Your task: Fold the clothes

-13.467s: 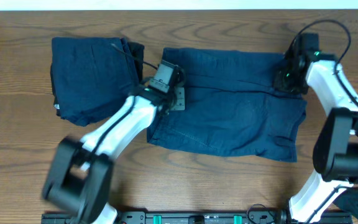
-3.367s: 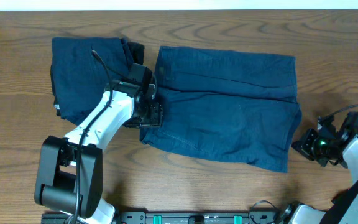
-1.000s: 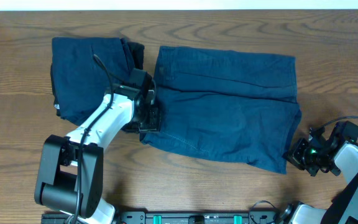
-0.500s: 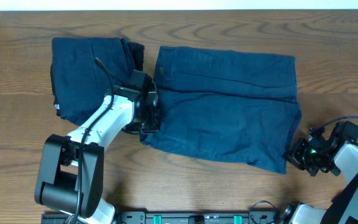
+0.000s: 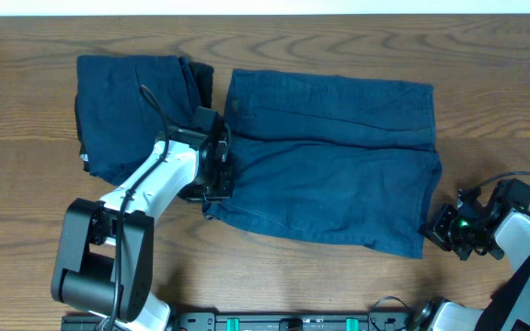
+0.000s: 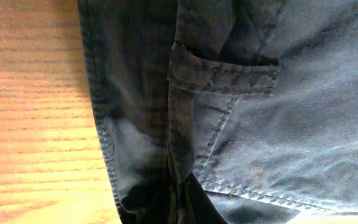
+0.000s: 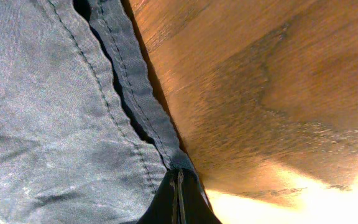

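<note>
Navy shorts (image 5: 329, 184) on the table (image 5: 293, 41): left fingers (image 5: 217, 182) pinch their nine o'clock edge, right fingers (image 7: 166, 205) their five o'clock corner.

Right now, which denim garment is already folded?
The compact navy bundle at far left; the larger shorts lie spread out beside it.

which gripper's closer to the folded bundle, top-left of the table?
Left. The left gripper sits at the near edge of the spread garment, right beside the folded bundle; the right gripper is at that garment's far lower corner.
</note>
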You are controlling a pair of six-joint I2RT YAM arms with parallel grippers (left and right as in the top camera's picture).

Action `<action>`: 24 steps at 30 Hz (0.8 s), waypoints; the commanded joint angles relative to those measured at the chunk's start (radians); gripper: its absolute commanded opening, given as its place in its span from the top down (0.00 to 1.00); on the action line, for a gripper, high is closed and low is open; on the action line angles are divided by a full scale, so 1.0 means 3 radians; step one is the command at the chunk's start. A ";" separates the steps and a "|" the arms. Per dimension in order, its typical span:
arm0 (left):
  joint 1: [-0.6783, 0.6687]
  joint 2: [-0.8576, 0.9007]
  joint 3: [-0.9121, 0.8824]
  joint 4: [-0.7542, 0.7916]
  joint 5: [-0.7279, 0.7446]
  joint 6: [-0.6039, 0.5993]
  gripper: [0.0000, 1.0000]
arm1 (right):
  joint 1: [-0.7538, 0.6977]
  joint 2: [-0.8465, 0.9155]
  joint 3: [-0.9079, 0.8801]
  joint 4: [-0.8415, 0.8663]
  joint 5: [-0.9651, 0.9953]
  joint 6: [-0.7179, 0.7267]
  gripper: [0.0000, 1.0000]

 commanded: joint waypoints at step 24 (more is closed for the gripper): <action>0.0027 -0.0100 0.0326 -0.0357 -0.0234 -0.0071 0.42 | 0.0015 0.0000 0.0530 -0.0348 -0.0010 0.0287 0.82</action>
